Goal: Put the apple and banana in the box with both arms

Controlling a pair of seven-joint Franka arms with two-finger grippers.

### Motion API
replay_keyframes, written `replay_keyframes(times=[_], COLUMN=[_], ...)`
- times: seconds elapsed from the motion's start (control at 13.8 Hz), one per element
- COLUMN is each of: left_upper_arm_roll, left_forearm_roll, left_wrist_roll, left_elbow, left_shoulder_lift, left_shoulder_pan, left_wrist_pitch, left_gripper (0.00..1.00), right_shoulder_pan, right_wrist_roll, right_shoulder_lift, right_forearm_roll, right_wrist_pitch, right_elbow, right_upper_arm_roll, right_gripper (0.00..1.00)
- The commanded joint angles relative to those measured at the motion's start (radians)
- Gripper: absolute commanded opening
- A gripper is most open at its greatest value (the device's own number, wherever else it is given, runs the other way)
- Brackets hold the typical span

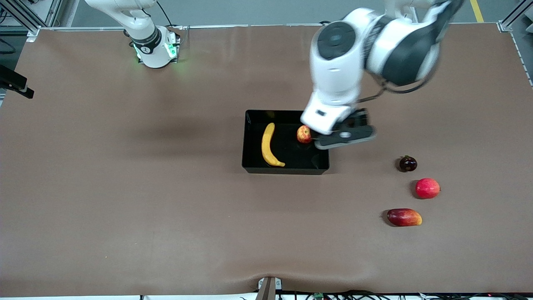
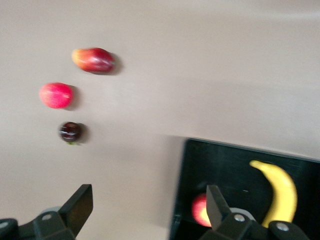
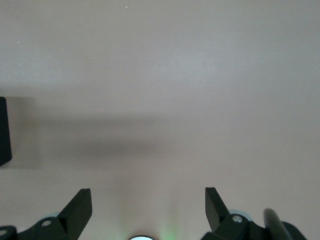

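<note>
The apple (image 1: 304, 134) and the banana (image 1: 270, 146) both lie in the black box (image 1: 250, 166) at the middle of the table, apart from each other. My left gripper (image 1: 333, 139) hangs open and empty over the box's wall at the left arm's end. In the left wrist view, one finger (image 2: 216, 202) is over the box beside the apple (image 2: 200, 210) and the other is over bare table. The banana (image 2: 282, 192) and box (image 2: 182, 200) show there too. My right gripper (image 3: 148, 205) is open and empty over bare table near its own base, and the arm waits there.
Three other fruits lie on the table toward the left arm's end: a dark round one (image 1: 408, 163), a red-pink round one (image 1: 427, 188) and an elongated dark-red-and-yellow one (image 1: 404, 217). A corner of the box (image 3: 2, 130) shows in the right wrist view.
</note>
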Motion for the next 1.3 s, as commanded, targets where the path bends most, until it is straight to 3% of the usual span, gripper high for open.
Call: replay_keyframes(times=[0.0, 0.51, 0.8, 0.94, 1.16, 1.23], left_upper_arm_roll=[-0.006, -0.005, 0.002, 0.093, 0.309, 0.348], left_forearm_roll=[-0.007, -0.094, -0.255, -0.263, -0.353, -0.361], left_wrist_roll=[0.114, 0.401, 0.481, 0.490, 0.597, 0.640], left_elbow=[-0.038, -0.036, -0.045, -0.062, -0.119, -0.125], left_shoulder_lift=[-0.090, -0.198, -0.238, -0.264, -0.339, -0.348], left_shoulder_pan=[0.065, 0.272, 0.406, 0.352, 0.239, 0.213], left_wrist_pitch=[-0.071, -0.128, -0.131, -0.145, -0.172, -0.175], left_gripper=[1.00, 1.00, 1.00, 1.00, 1.00, 1.00], right_shoulder_pan=[-0.019, -0.021, -0.019, -0.021, -0.021, -0.021], right_wrist_roll=[-0.007, -0.007, -0.007, -0.008, -0.007, -0.007], right_shoulder_lift=[0.010, 0.010, 0.010, 0.012, 0.012, 0.012], right_forearm_roll=[0.013, 0.012, 0.012, 0.010, 0.012, 0.012], right_wrist_pitch=[-0.006, -0.006, -0.007, -0.006, -0.006, -0.006], right_elbow=[0.020, 0.020, 0.020, 0.020, 0.020, 0.020], right_upper_arm_roll=[0.009, 0.009, 0.009, 0.009, 0.009, 0.009], right_gripper=[1.00, 1.00, 1.00, 1.00, 1.00, 1.00])
